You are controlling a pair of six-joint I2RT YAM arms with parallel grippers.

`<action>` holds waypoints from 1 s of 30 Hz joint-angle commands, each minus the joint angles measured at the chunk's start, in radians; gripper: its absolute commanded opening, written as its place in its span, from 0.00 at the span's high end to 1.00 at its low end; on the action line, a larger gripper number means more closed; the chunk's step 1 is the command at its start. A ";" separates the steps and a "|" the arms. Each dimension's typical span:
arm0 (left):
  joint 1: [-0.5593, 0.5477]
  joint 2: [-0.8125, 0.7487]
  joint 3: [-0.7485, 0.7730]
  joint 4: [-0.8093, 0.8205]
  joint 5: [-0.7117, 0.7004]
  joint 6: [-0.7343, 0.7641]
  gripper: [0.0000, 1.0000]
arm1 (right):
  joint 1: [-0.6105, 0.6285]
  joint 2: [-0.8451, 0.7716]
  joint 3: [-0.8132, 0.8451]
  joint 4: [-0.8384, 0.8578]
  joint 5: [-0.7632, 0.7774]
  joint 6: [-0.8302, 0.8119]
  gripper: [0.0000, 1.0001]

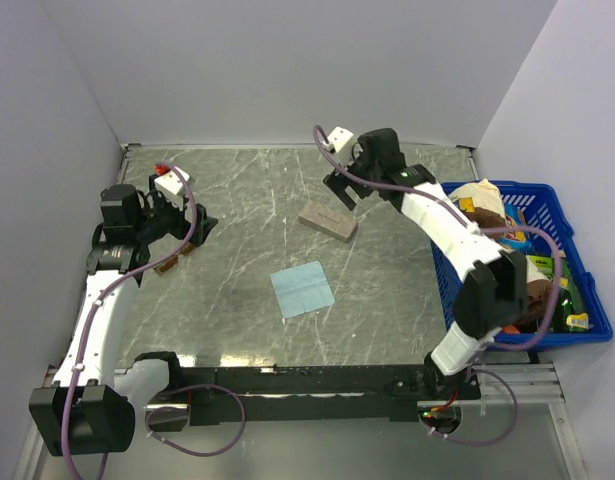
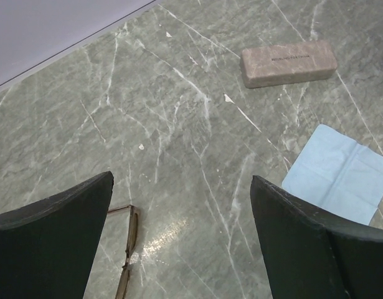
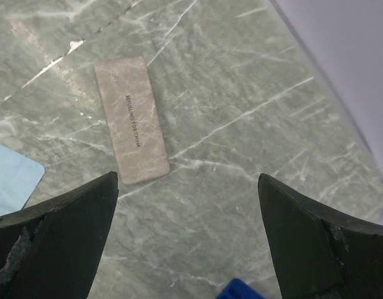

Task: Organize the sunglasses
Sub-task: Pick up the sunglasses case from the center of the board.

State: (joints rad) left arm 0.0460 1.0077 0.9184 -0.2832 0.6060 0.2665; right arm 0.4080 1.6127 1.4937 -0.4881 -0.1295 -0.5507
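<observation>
While the left end effector hangs wide open and empty, the sunglasses lie on the tabletop at the lower left of its wrist view, just beside one finger; the right end effector, equally wide and empty, hovers near the case.

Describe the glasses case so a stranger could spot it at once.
On the grey marble table, look at the far half, near the right gripper. The case is a closed grey-brown rectangular box lying flat; the cloth nearby is thin, square and light blue.
</observation>
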 commanded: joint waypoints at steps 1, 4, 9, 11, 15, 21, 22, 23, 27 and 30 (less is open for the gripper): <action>-0.003 -0.014 -0.018 0.021 0.046 0.014 0.04 | 0.003 0.131 0.132 -0.089 0.008 0.009 0.00; -0.003 -0.006 -0.026 0.022 0.054 0.019 0.04 | 0.003 0.228 0.201 -0.122 0.024 0.008 0.00; -0.001 0.015 -0.026 0.018 0.069 0.017 0.04 | 0.003 0.357 0.303 -0.165 0.037 0.005 0.00; -0.003 0.020 -0.020 0.013 0.072 0.017 0.03 | 0.003 0.386 0.321 -0.175 0.028 0.003 0.00; -0.001 0.022 -0.018 0.004 0.095 0.016 0.04 | 0.005 0.429 0.335 -0.179 0.028 0.000 0.00; -0.001 0.028 -0.018 -0.001 0.118 0.016 0.04 | 0.006 0.489 0.341 -0.233 -0.022 -0.032 0.00; -0.001 0.028 -0.019 -0.001 0.123 0.014 0.03 | 0.005 0.489 0.326 -0.236 -0.031 -0.047 0.00; -0.003 0.026 -0.019 -0.002 0.124 0.017 0.04 | 0.005 0.493 0.321 -0.242 -0.039 -0.052 0.00; -0.003 0.028 -0.021 -0.004 0.127 0.016 0.04 | 0.003 0.503 0.312 -0.264 -0.062 -0.066 0.00; -0.003 0.031 -0.023 -0.007 0.138 0.019 0.04 | 0.002 0.506 0.303 -0.271 -0.073 -0.077 0.00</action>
State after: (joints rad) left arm 0.0460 1.0332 0.8959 -0.2985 0.6998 0.2691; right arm 0.4080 2.1166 1.7985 -0.7265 -0.1719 -0.5949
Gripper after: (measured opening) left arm 0.966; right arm 0.998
